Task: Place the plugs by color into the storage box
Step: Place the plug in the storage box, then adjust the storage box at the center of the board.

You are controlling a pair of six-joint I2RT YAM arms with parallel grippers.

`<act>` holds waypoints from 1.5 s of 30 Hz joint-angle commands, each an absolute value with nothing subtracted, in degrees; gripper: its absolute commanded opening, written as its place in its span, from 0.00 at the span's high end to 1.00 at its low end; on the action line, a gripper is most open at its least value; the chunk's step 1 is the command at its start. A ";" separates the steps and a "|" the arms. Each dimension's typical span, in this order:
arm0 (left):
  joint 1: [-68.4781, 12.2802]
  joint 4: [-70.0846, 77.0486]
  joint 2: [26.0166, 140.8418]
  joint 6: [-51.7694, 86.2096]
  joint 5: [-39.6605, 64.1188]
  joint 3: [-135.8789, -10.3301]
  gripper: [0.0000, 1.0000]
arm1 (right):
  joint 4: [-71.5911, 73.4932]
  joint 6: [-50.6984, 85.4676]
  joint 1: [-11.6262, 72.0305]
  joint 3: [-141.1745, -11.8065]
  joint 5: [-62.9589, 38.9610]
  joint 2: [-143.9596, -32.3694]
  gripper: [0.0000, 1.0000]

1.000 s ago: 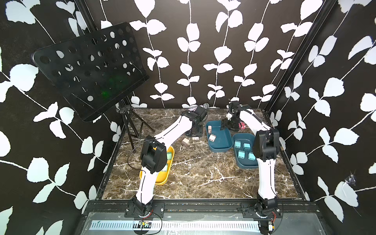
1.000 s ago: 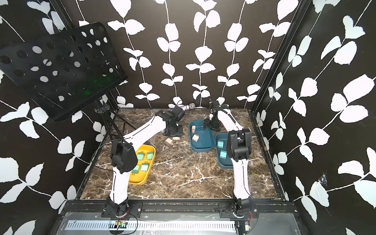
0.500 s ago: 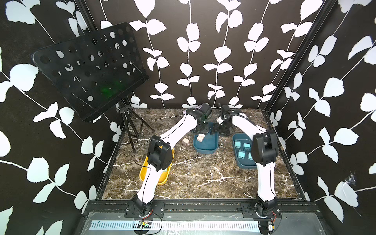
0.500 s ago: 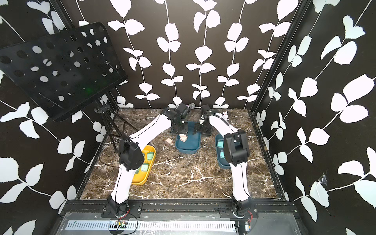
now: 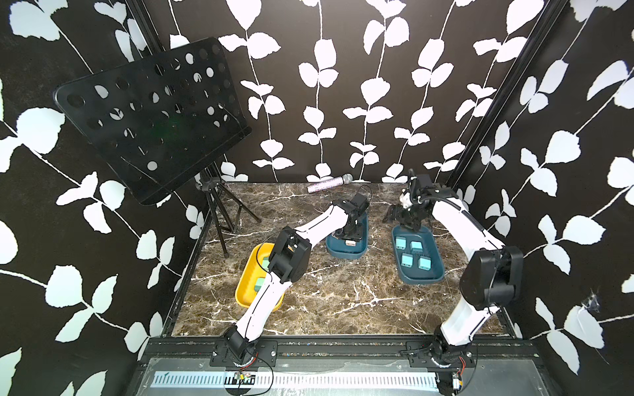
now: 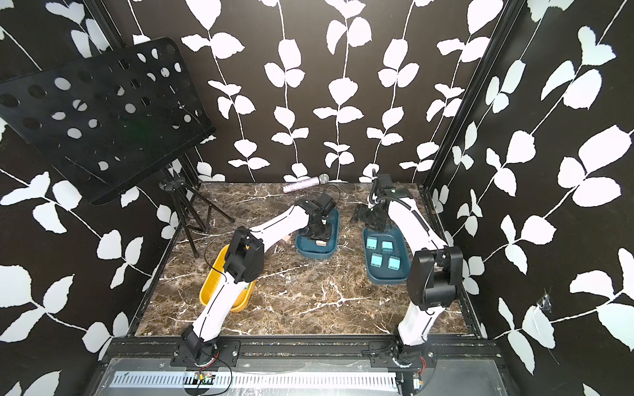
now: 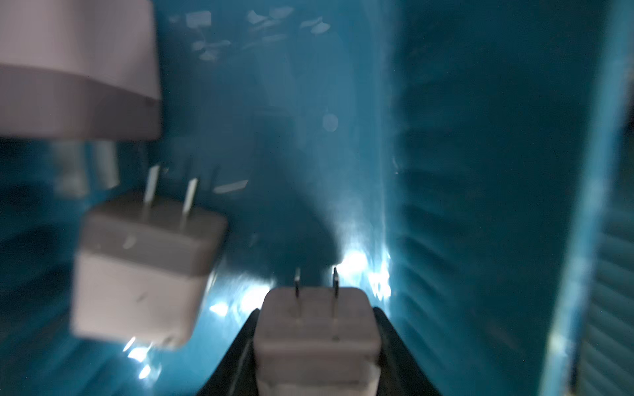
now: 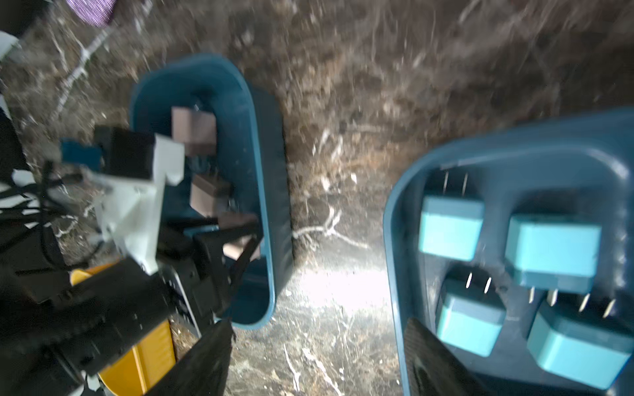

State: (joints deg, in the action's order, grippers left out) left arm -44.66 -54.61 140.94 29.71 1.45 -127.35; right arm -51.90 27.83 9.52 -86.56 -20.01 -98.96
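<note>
My left gripper (image 7: 316, 319) is shut on a pink-beige plug (image 7: 317, 336), prongs pointing away, low inside the middle teal tray (image 5: 346, 254). Two more pink-beige plugs (image 7: 144, 271) (image 7: 75, 65) lie in that tray. Both top views show the left gripper (image 6: 317, 235) reaching down into it. My right gripper (image 8: 319, 356) is open and empty, hovering over bare table by the far end of the right teal tray (image 5: 417, 278). Several light blue plugs (image 8: 449, 229) lie in that tray. Mint green plugs (image 5: 259, 283) lie in the yellow tray (image 5: 245, 295), partly hidden by my left arm.
A microphone (image 5: 329, 184) lies at the back of the marble table. A black music stand (image 5: 154, 116) on a tripod stands at the back left. A small beige object (image 6: 284, 241) lies on the table beside my left forearm.
The middle teal tray has slid to the left. My left gripper has moved from beside the tray into it with the plug. The right gripper has drawn back to the right.
</note>
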 commanded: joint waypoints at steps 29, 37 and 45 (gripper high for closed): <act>-30.48 -54.05 114.77 19.05 -6.30 -105.82 0.23 | -49.62 30.23 9.53 -73.16 -20.40 -89.83 0.24; -26.98 -44.68 121.20 10.10 3.04 -101.69 0.01 | -50.74 29.38 9.63 -72.38 -20.25 -88.82 0.24; -26.96 -42.36 126.55 7.71 6.15 -99.42 0.03 | -53.01 28.56 9.61 -72.35 -19.44 -87.32 0.23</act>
State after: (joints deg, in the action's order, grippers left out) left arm -27.03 -43.55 127.70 9.76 3.68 -101.36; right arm -50.89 29.32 9.54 -72.29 -20.14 -89.23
